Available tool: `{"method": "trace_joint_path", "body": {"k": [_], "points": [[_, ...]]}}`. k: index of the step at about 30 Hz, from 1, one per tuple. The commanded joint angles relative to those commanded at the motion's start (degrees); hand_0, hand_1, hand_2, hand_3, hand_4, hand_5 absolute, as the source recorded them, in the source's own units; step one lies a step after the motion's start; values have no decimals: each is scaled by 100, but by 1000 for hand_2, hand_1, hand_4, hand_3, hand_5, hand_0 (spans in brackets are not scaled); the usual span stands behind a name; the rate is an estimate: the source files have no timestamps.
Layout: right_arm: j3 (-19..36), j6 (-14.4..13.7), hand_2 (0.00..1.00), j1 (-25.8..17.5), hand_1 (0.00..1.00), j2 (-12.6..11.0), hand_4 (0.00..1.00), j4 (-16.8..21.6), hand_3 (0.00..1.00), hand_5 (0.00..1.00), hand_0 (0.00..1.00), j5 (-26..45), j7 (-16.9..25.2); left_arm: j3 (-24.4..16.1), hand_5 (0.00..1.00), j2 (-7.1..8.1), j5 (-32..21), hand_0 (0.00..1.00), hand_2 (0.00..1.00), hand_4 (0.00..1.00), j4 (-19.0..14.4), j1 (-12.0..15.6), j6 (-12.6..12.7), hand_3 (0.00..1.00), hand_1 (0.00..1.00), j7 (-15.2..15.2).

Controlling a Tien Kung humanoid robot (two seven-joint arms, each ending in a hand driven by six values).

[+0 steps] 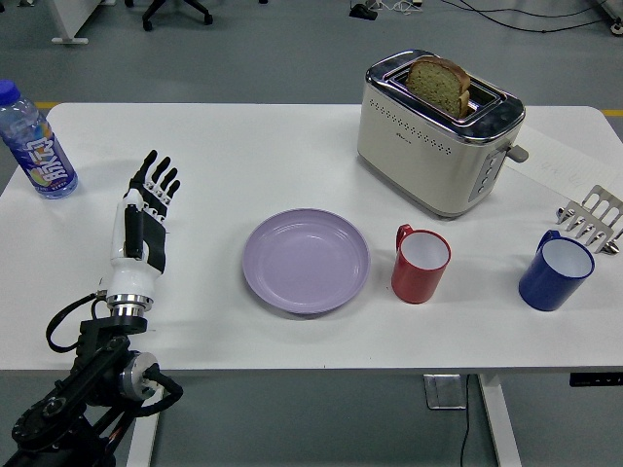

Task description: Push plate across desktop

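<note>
A lilac plate point(306, 260) lies flat near the middle of the white table point(292, 156), just left of a red mug point(420, 264). My left hand point(146, 216) hovers well to the left of the plate, with a wide strip of bare table between them. Its fingers point(158, 179) are straight and spread, pointing away from me, and hold nothing. The black left arm comes in from the lower left corner. No right arm shows in the head view.
A cream toaster point(438, 136) with a bread slice stands behind the mug. A blue mug point(555, 272) and a metal rack point(591, 218) sit at the right edge. A water bottle point(36, 144) stands at the far left.
</note>
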Motion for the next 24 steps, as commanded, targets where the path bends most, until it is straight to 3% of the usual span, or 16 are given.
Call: {"method": "trace_joint_path", "body": {"k": [2,4,6,10,15,24], "points": [[23,-1,653,-4,549,-2,146,0,618,355,608,-15,-3,-278,998,125,42,839,887,483,-33,77,-31,882,856,67],[27,-2,653,-5,549,-3,146,0,617,355,607,-17,-4,-344,998,146,46,835,863,485,-39,91,-38,852,853,79],[74,-3,653,-20,549,-2,146,0,617,355,607,-56,-13,-680,998,328,149,835,863,485,-73,200,-104,852,853,291],[98,-7,652,-50,549,0,146,0,617,354,608,-59,-13,-1179,998,529,267,837,845,483,-35,328,-180,832,856,545],[113,-19,652,-80,549,3,146,0,617,354,608,-32,-9,-1762,998,686,375,837,845,483,-2,499,-257,832,856,768],[143,-26,652,-126,546,9,146,0,616,354,606,-25,-21,-2546,998,951,448,837,845,485,79,872,-712,830,857,1388]]}}
